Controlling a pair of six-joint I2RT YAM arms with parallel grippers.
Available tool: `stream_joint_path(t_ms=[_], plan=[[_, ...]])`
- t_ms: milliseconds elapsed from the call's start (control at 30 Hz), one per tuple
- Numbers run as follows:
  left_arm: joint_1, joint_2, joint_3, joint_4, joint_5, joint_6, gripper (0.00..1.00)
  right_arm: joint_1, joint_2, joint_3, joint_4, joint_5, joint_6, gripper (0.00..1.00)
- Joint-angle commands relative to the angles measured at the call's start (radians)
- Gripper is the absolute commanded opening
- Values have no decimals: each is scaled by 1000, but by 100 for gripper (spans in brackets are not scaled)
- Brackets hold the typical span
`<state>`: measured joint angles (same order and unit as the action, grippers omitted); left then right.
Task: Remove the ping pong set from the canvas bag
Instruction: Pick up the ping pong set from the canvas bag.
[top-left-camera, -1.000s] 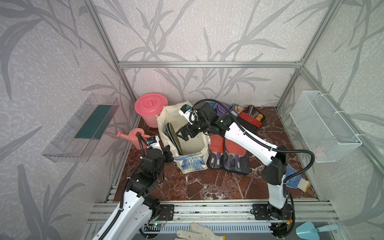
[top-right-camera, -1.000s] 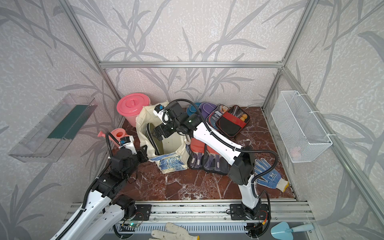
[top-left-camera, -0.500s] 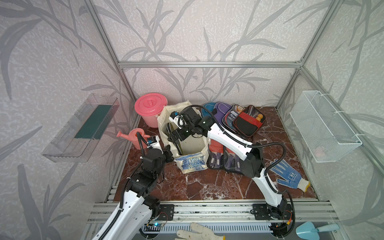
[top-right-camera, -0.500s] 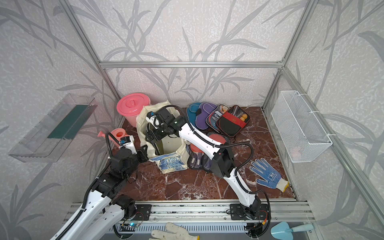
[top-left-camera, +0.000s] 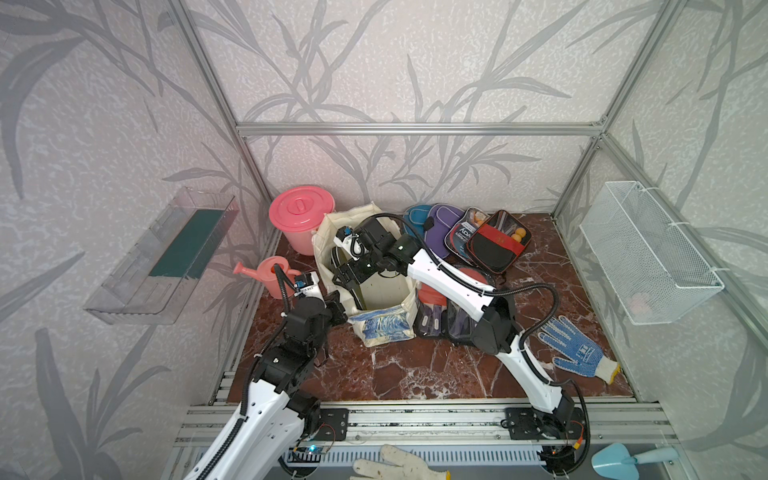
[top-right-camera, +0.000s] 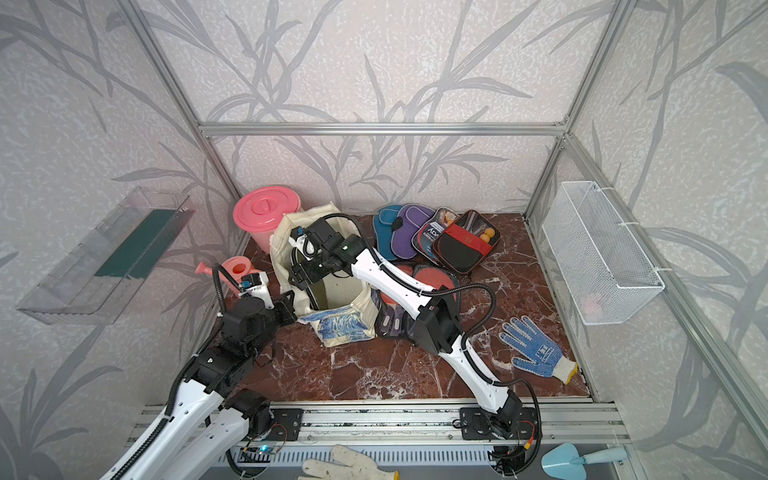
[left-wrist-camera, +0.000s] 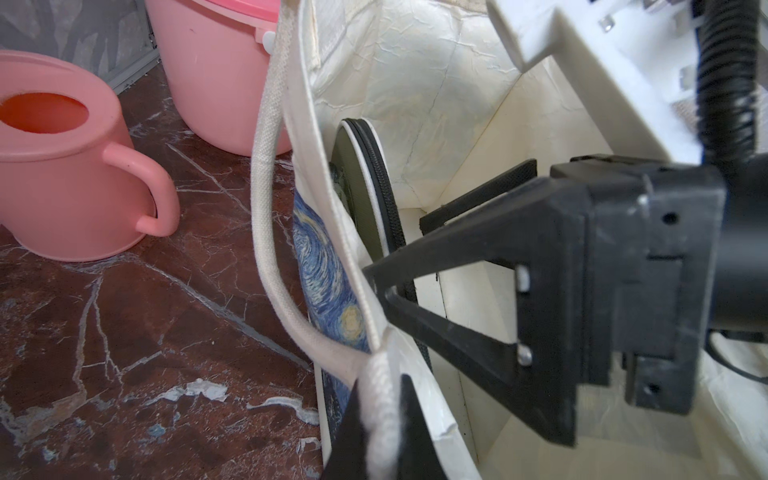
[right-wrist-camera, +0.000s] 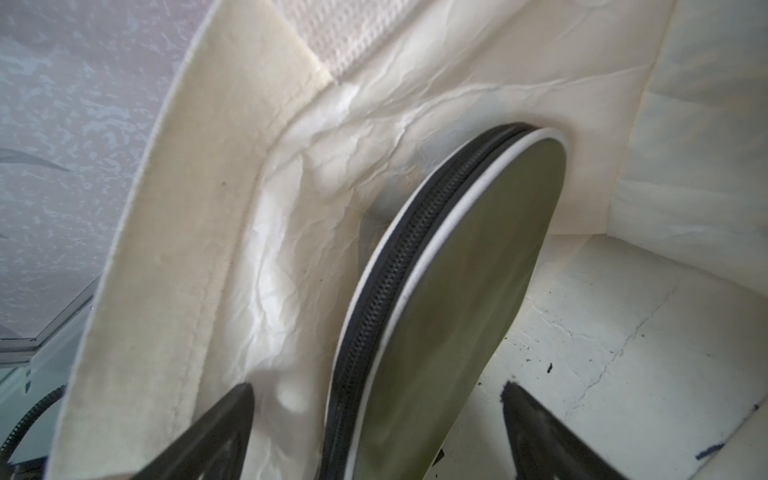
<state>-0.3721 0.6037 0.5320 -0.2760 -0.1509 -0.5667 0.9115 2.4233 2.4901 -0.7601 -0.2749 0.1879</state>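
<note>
Since a second ago the right gripper (top-left-camera: 350, 277) has dropped from above the canvas bag (top-left-camera: 384, 330) into its mouth. Its jaws stand wide, one on each side of the olive case (right-wrist-camera: 457, 291), gripping nothing. That case stands on edge against the bag's wall on the watering can (top-left-camera: 272, 277) side. The left gripper (left-wrist-camera: 380, 395) has not moved and pinches the rope handle (left-wrist-camera: 266, 166) at the rim. The other cases (top-left-camera: 492, 245) lie on the floor to the right of the bag. Room lies beside the olive case inside, and on the floor (top-left-camera: 415, 370) in front.
</note>
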Motion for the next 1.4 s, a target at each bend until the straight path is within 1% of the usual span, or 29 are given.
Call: stream_joint_path(t_ms=[0,333,400,467,600,667,700,733,767,967,1233,1367], plan=[[-5,-7,-1,41,39,20,0,1,55,13,-22,72,-4,92],[-5,-13,2,45,56,22,0,2,95,29,-22,131,3,90],[-5,-13,3,47,59,23,0,1,108,35,-21,139,7,87],[-5,-13,3,47,61,25,0,2,119,44,-25,142,11,81],[-5,-15,3,44,60,24,0,2,124,45,-20,129,19,61],[-5,-16,2,43,59,26,0,2,120,45,-16,125,24,39],[-5,-16,2,42,57,26,0,1,119,46,-16,123,29,22],[-4,-17,2,41,56,27,0,1,117,45,-18,126,31,10],[-5,-17,1,41,55,26,0,1,114,45,-20,127,33,1],[-5,-18,-9,41,41,28,0,-19,63,39,-49,117,61,0],[-5,-19,-13,44,27,31,0,-72,-82,-52,-16,59,100,0],[-5,-18,-12,45,27,29,0,-91,-137,-69,-8,22,117,0]])
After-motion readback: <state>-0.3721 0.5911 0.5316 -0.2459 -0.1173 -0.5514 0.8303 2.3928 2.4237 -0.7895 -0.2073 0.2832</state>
